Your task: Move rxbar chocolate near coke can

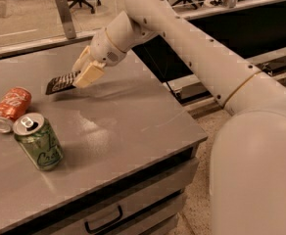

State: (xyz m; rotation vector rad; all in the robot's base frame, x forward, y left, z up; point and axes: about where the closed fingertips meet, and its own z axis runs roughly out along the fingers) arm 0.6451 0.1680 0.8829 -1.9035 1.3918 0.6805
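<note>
The rxbar chocolate (59, 83) is a flat dark bar with pale lettering, held just above the grey table (133, 111) at the back left. My gripper (84, 73) is shut on its right end, with cream-coloured fingers (90, 75) pinching it. The coke can (9, 108) is orange-red with white script and lies on its side at the table's left edge, a short way left and in front of the bar. The bar's free end points toward the can.
A green can (38, 141) stands upright just in front of the coke can. The table's right edge and front edge with a drawer handle (104, 222) are near. A glass partition post (64, 16) and office chairs stand behind the table.
</note>
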